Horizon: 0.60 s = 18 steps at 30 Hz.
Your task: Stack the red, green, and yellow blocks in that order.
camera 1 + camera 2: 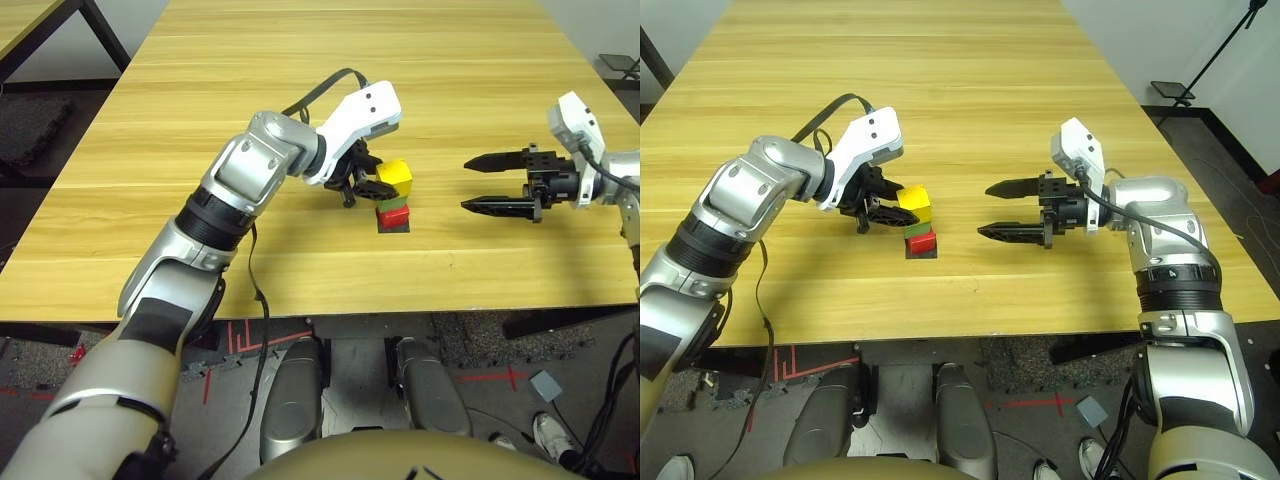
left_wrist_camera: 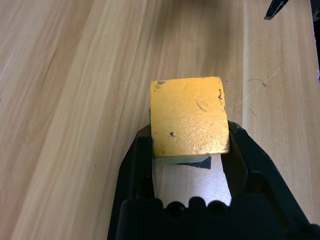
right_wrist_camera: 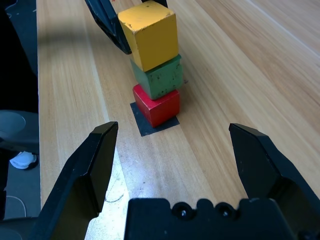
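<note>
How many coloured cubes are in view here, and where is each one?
3, in one stack: the matte red cube sits on the flat black square patch, the green cube on it, the yellow cube on top, between the left gripper's fingers.

Bright, even overhead light washes the wooden table [image 1: 300, 100], shadows lie soft and short, a pale glare patch glows between the right gripper [image 3: 175, 150] fingers, and the views stay sharp.
</note>
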### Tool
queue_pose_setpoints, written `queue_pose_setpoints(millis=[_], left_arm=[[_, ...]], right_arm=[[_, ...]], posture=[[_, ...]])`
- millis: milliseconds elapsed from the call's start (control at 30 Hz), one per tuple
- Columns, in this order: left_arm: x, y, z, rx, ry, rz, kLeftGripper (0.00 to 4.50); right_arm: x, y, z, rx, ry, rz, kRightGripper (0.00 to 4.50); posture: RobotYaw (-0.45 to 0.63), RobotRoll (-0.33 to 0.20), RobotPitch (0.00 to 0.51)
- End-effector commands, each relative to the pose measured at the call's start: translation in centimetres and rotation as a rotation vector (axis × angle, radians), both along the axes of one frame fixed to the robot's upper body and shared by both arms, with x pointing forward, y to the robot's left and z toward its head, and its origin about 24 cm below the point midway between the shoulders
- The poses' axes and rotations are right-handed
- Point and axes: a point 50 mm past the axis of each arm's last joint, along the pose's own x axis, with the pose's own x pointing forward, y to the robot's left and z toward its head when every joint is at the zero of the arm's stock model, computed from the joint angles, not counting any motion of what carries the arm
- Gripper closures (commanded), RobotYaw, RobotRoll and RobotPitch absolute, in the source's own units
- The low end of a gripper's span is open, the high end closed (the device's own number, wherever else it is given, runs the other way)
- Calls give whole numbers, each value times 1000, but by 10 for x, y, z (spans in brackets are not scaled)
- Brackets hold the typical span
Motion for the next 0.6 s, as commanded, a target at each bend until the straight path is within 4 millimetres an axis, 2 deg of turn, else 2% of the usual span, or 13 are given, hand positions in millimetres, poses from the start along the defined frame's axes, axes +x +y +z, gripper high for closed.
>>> queue_pose_setpoints(millis=[33, 67, 100, 133, 300, 500, 567, 600], left_arm=[[-2, -7, 3, 2, -16, -34, 2561], [-3, -9, 5, -4, -21, -39, 2561], [-4, -10, 7, -11, -23, -44, 1847], [-5, -12, 8, -18, -24, -47, 1656], [-10, -21, 29, -89, -57, -63, 14], [-16, -16, 60, -253, -114, -32, 14], [-15, -3, 66, -352, -130, 57, 14], [-12, 9, 69, -454, -153, 166, 14]], right_arm=[[-2, -4, 3, -3, -10, -10, 0], [-2, -4, 3, -3, -9, -11, 0], [-2, -4, 3, -3, -9, -11, 0], [-2, -4, 3, -2, -8, -12, 0], [-1, -5, 2, 0, -9, -17, 0], [3, -16, 8, 17, -35, -71, 0], [7, -27, 13, 75, -48, -155, 0], [10, -36, 15, 125, -65, -257, 0]], posture=[[94, 72, 144], [96, 72, 144], [97, 73, 144], [98, 72, 144], [107, 65, 136], [106, 43, 126], [110, 32, 121], [112, 29, 118]])
